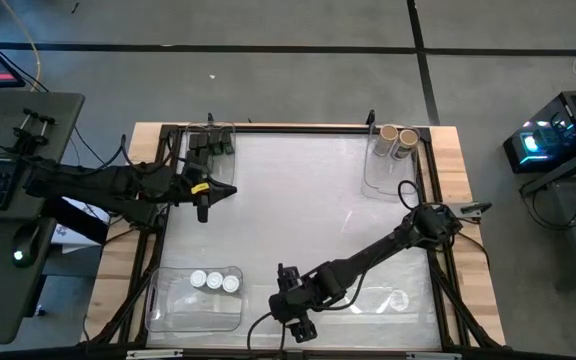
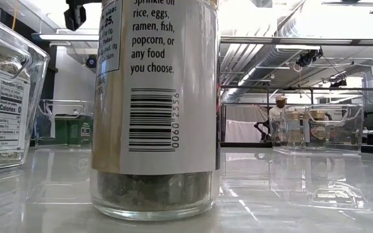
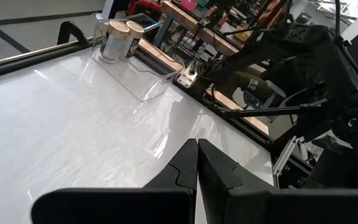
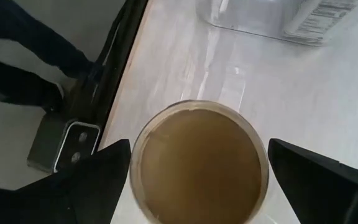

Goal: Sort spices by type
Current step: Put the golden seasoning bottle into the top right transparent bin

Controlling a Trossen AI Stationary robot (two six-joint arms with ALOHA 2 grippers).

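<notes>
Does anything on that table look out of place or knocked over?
One tan-topped jar stands alone at the table's near edge, between the open fingers of the right gripper, away from the two tan-topped jars in the far-right bin. Nothing looks spilled or tipped.

Two arms over the table, one shut, one spread.
Left gripper (image 1: 203,211) fingers pressed together, arm reaching in from the left side. Right gripper (image 1: 298,325) fingers wide apart, arm stretched toward the near edge.
</notes>
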